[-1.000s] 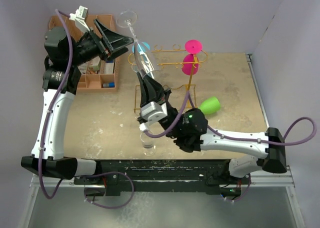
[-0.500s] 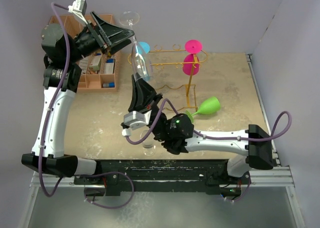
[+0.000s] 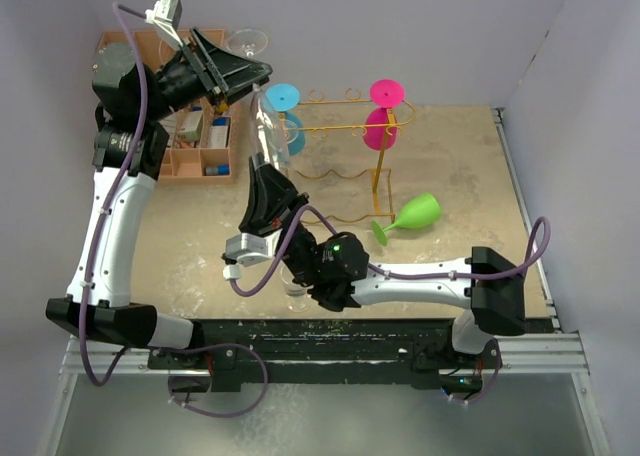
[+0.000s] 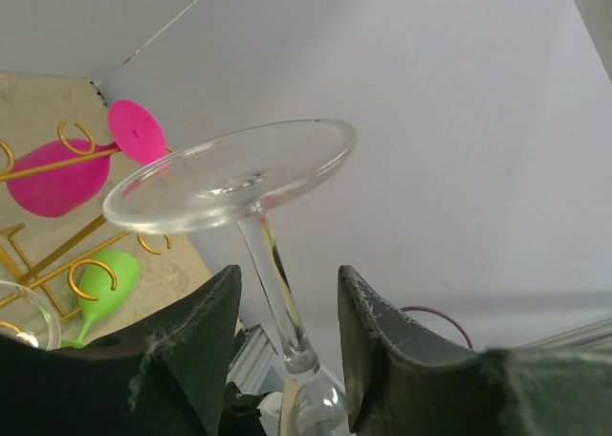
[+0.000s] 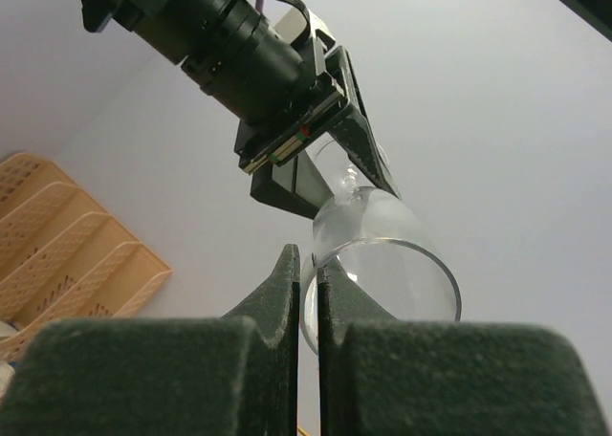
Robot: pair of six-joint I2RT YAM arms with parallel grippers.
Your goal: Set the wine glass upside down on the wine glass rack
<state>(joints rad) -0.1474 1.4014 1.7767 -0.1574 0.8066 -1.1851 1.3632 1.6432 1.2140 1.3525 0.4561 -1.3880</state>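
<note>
The wine glass is in the air at the upper left of centre in the top view, tilted, with its round foot highest, near the back wall. The stem runs down and slightly to the right into the bowl, and the open mouth is lowest. Its long axis is shallow, much nearer level than upright. In that view it sits just left of the wine glass rack, beside the blue glass hanging at the rack's left end. Whether it touches either cannot be told. The left gripper reaches in from the upper left with its two fingers spread on either side of the stem. In the left wrist view the stem stands between the left gripper fingers with a clear gap on each side, so nothing is clamped there, and the foot of the wine glass fans out above them, tilted. The right gripper comes up from below and meets the mouth of the bowl. In the right wrist view its fingers are drawn almost together, with the rim wall pinched in the narrow slit between them. There the bowl of the wine glass opens toward that camera. A pink glass hangs bowl-down from the rail further right, and a green glass lies on its side on the table below the rack. The peach organizer stands at the left.
</note>
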